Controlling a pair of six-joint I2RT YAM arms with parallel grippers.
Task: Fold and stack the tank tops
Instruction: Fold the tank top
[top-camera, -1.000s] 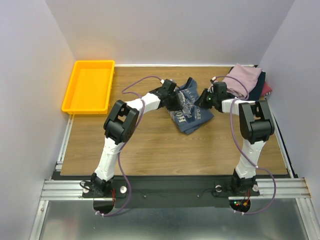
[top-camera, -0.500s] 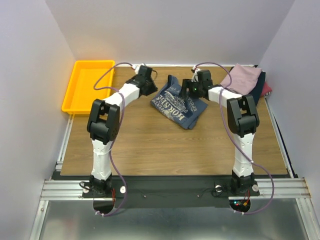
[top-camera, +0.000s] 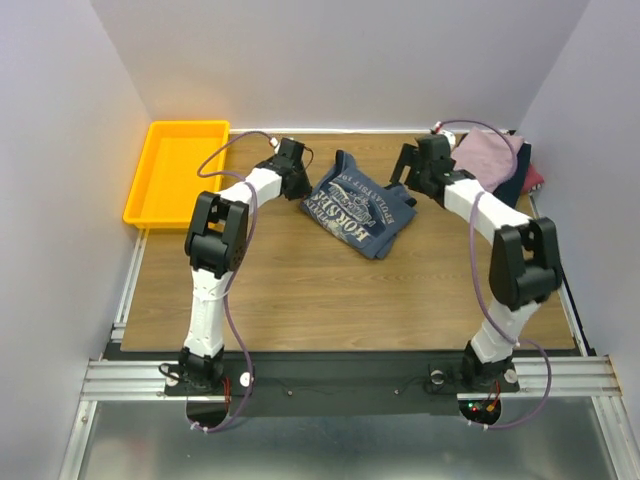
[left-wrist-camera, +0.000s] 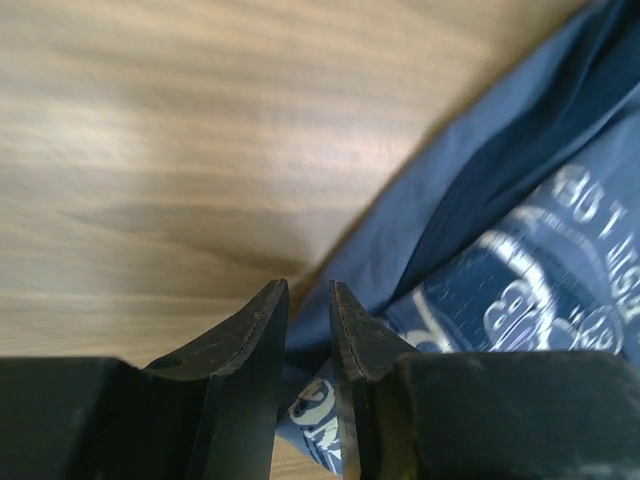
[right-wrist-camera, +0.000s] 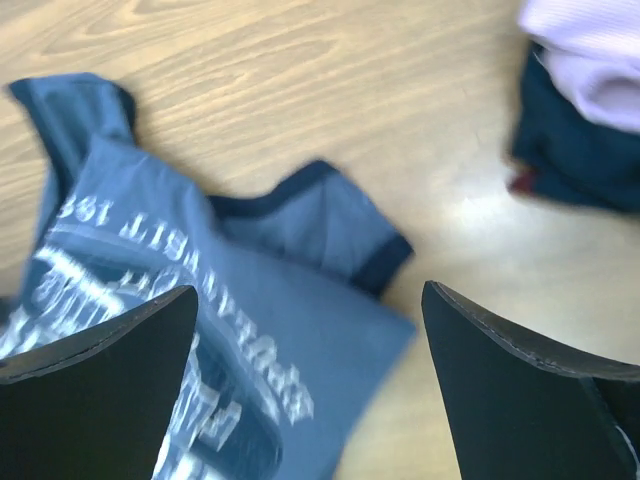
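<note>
The slate-blue tank top (top-camera: 355, 205) lies spread on the table, pale lettering up. My left gripper (top-camera: 300, 187) sits low at its left edge. In the left wrist view the left gripper (left-wrist-camera: 308, 287) has its jaws part open over the edge of the tank top's blue cloth (left-wrist-camera: 520, 200). My right gripper (top-camera: 408, 172) hovers at the top's right side. The right wrist view shows this gripper (right-wrist-camera: 310, 290) wide open and empty above the cloth (right-wrist-camera: 250, 300). A mauve-pink top (top-camera: 490, 155) lies on a navy one (top-camera: 518, 180) and a maroon one (top-camera: 536, 180) at the back right.
A yellow plastic tray (top-camera: 172, 217) stands at the back left corner. White walls close in the table on three sides. Purple cables loop over both arms. The pile's navy cloth (right-wrist-camera: 580, 150) lies just right of the right gripper.
My right gripper has opened, let go of the slate-blue tank top and drawn back to the right. The left gripper pulled the top's left edge leftward, spreading it out.
</note>
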